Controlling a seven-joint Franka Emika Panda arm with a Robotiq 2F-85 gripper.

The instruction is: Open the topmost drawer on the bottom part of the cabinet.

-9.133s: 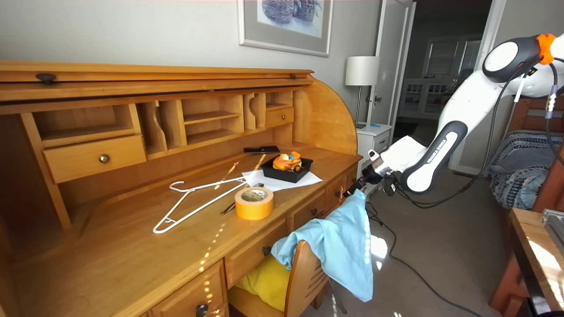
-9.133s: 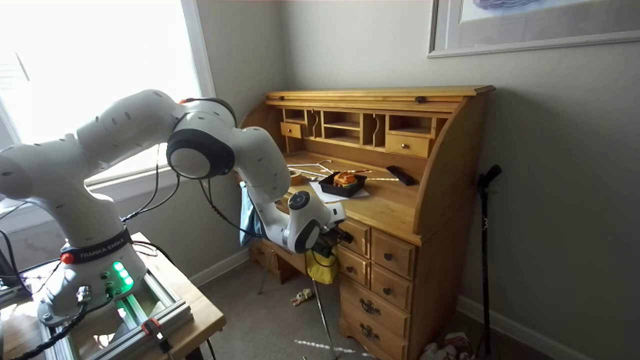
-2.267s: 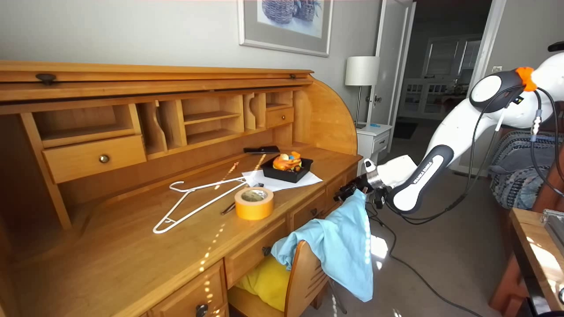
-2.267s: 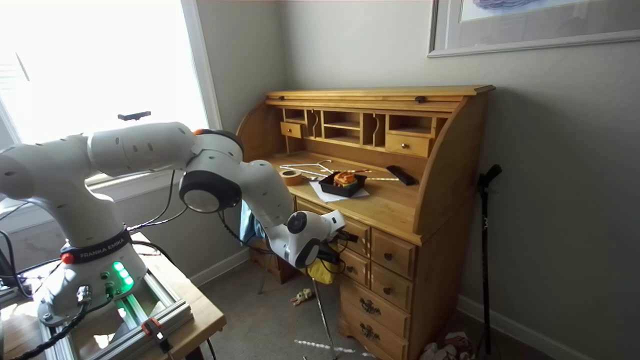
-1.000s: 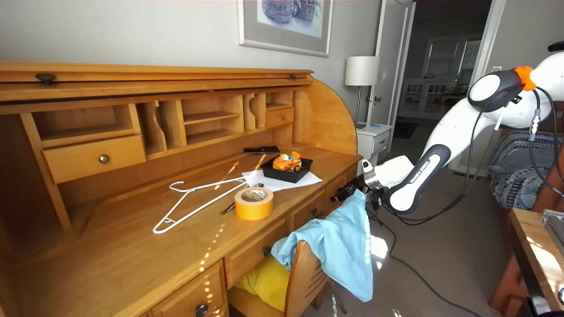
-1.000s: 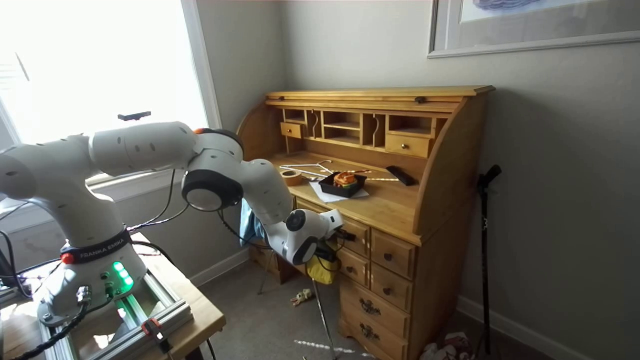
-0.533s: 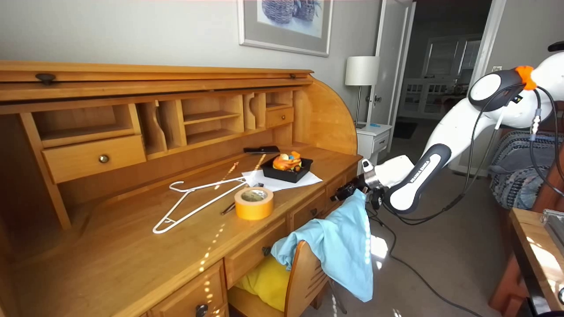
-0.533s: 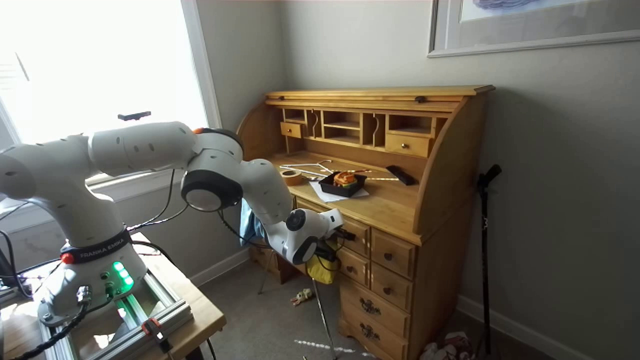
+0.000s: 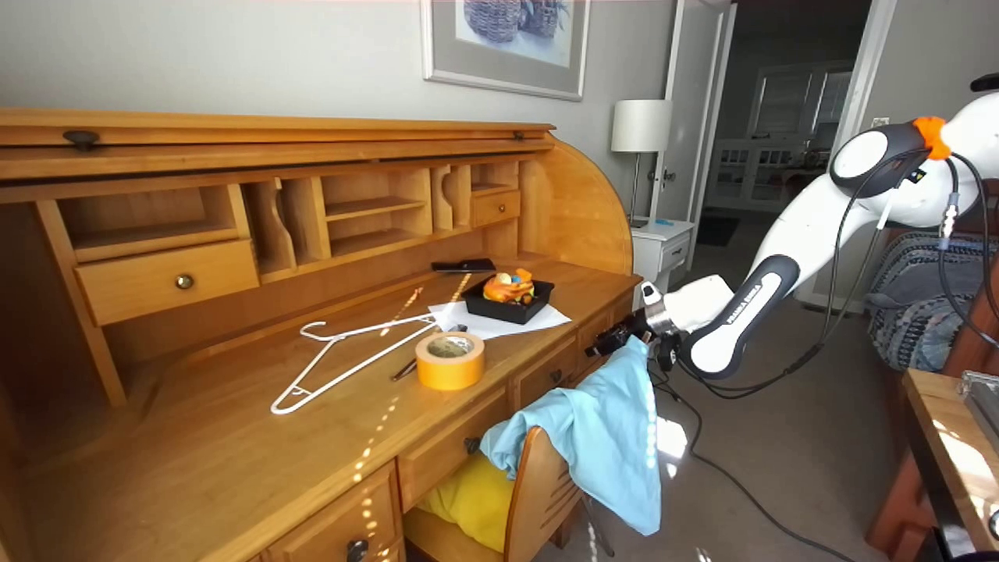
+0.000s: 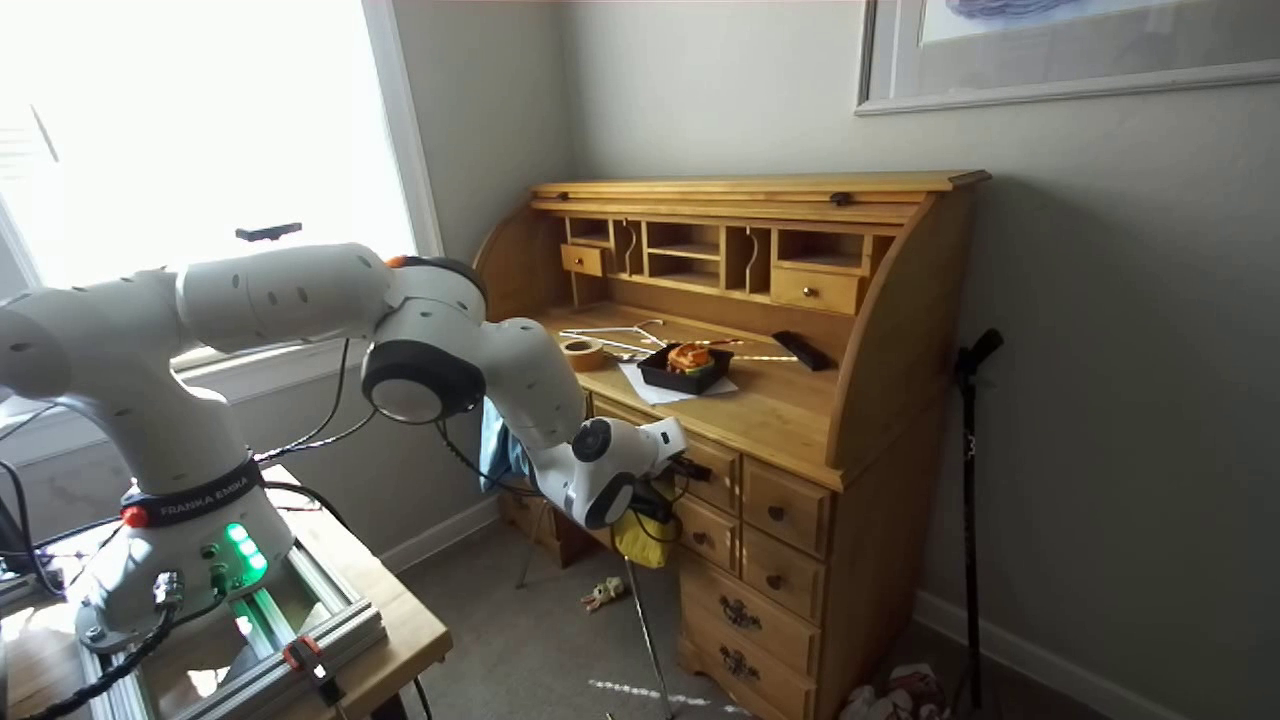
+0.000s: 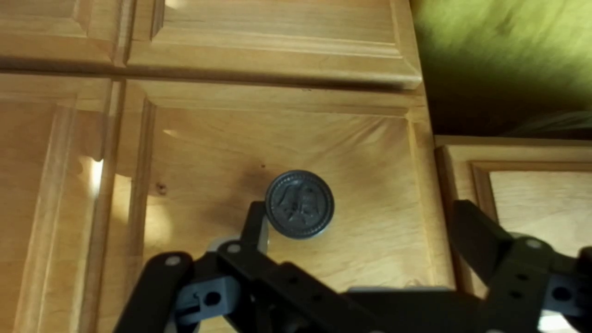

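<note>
Your gripper (image 11: 363, 217) stands at the topmost drawer (image 11: 351, 148), inner column in the lower part of the roll-top desk (image 10: 885, 510); drawer looks closed. Jaws wide apart, nothing clamped. Pull point: a dark round knob (image 11: 299, 204), no long axis to match. It lies between the fingers (image 11: 253, 226) but off-centre, just beside the one at left of the wrist view; touching or not, can't tell. The far finger (image 11: 476, 231) reaches past this drawer's edge, in front of the kneehole drawer (image 11: 545, 199). Depth onto the knob: unclear too.

My read: you want a shift toward the left of the wrist view, then close, then draw straight back. A lopsided squeeze might slide off the round head; the far finger might catch the neighbour's front.

Wrist view seems upside down: yellow cushion (image 11: 504, 55) shows high there, yet in an exterior view the cushion (image 9: 476, 503) sits low, under the drawers. Blue cloth (image 9: 601, 445) over the wooden chair (image 9: 532, 476) overlaps your gripper's outline in that view; true gap can't be read. Black tray (image 9: 503, 312) and tape roll (image 9: 451, 367) sit on top of the desk, likely clear of your pull.
</note>
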